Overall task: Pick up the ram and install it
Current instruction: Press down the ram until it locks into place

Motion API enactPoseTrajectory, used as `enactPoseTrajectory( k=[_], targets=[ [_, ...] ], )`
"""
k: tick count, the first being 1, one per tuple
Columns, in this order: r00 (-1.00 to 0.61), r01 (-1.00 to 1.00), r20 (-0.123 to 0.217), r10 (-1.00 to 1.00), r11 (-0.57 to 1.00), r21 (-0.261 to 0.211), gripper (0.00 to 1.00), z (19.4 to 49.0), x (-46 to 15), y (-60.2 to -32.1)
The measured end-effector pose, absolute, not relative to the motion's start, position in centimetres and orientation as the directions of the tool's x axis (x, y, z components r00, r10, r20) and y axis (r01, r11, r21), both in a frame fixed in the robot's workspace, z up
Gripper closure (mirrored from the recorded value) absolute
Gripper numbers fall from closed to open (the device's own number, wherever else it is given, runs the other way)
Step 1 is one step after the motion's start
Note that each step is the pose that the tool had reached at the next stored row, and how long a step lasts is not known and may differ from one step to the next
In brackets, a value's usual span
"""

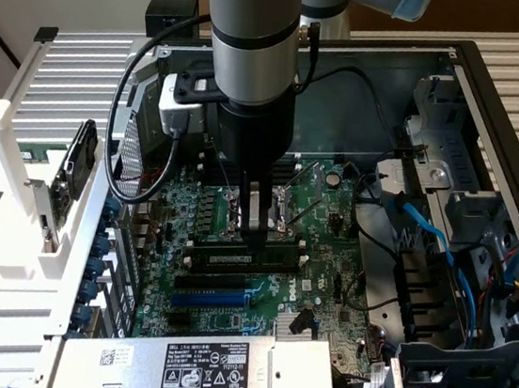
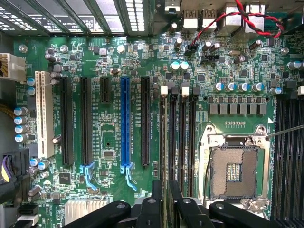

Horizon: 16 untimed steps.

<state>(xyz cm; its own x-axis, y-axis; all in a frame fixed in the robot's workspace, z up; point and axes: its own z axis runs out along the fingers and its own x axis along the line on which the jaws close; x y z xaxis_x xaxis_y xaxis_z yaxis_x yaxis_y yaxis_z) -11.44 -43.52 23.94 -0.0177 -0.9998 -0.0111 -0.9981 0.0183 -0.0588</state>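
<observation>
One claw gripping ram — above motherboard

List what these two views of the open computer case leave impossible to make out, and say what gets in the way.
1. Exterior view: most of the CPU socket, hidden behind the gripper.
2. Wrist view: the memory slots' ends nearest the gripper, covered by its black linkage.
3. Exterior view: the print on the power supply label, too small to read.

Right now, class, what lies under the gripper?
Black memory slots on the green board, beside the processor socket. Their ends below the gripper are covered.
</observation>
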Motion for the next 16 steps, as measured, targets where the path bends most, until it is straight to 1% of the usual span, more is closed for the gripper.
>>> enactPoseTrajectory(
  k=[9, 10, 11, 16],
  targets=[
    [-0.018, -0.998, -0.011, -1.0, 0.018, -0.059, 0.8, 23.95, -11.44, -43.52],
    [-0.018, -0.998, -0.011, -1.0, 0.018, -0.059, 0.82, 23.95, -11.45, -43.52],
    [-0.018, -0.998, -0.011, -1.0, 0.018, -0.059, 0.89, 23.95, -11.45, -43.53],
    [-0.018, -0.998, -0.011, -1.0, 0.018, -0.059, 0.9, 23.95, -11.45, -43.52]
  ],
)
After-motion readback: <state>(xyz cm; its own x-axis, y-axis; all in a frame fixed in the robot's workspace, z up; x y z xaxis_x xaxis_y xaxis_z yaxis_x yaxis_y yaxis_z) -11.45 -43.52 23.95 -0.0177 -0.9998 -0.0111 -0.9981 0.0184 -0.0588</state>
